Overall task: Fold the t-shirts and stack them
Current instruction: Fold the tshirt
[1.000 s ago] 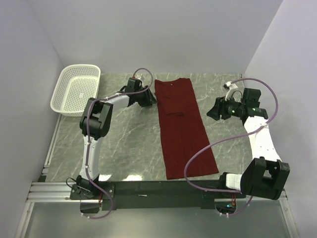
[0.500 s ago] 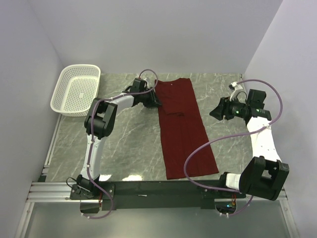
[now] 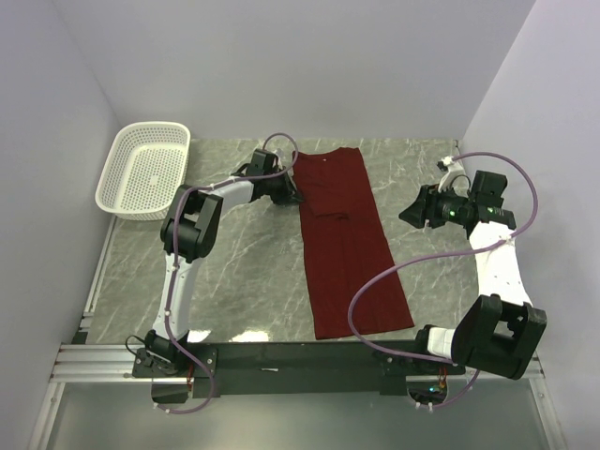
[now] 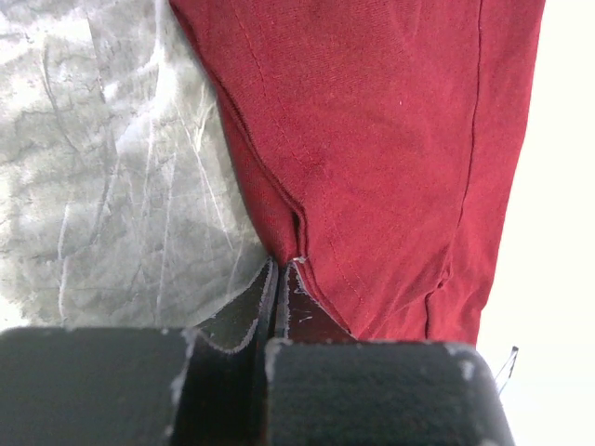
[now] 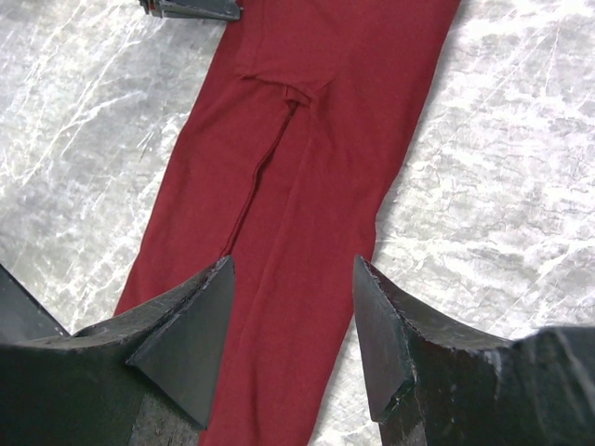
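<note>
Now left gripper (image 4: 282, 269) is pinched shut on the plain maroon soft-cloth t-shirt (image 3: 342, 234), at its 9 o'clock edge, so I judge a fold grasp. Right gripper (image 3: 410, 211) hovers at 3 o'clock, jaws apart; next it likely needs a matching grab.

plain maroon t-shirt (image 3: 344, 234); grey marbled table (image 3: 244, 272); white perforated basket (image 3: 143, 170); black grippers.

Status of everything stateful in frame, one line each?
t-shirt, folded into a long strip, lying flat.
left gripper, jaws shut on the t-shirt's left edge.
right gripper, jaws open, empty, clear of the t-shirt.
basket, upright, empty.
</note>
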Controlling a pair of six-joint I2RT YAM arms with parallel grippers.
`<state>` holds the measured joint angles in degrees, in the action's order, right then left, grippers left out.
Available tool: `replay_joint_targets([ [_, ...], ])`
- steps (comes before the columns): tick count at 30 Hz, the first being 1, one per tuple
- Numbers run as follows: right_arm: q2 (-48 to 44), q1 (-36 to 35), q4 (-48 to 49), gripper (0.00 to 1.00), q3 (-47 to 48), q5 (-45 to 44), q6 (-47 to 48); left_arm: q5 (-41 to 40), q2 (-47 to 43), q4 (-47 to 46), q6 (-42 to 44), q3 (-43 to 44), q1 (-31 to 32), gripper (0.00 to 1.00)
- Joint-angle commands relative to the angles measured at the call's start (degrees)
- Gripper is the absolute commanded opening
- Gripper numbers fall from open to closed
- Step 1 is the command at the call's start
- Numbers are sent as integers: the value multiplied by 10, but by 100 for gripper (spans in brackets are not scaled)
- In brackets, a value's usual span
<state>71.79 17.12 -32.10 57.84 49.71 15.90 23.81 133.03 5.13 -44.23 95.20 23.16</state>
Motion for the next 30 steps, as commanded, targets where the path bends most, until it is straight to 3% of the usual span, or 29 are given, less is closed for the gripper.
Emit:
replay_joint_targets([
  [1,-12,7,16,61,1,17,-3,-4,-1,11,9,9,-7,1],
  [20,-4,10,15,61,1,14,0,-10,-38,34,40,-12,-106,1],
  [30,-3,10,14,61,0,14,2,-10,-29,80,73,33,-133,1],
])
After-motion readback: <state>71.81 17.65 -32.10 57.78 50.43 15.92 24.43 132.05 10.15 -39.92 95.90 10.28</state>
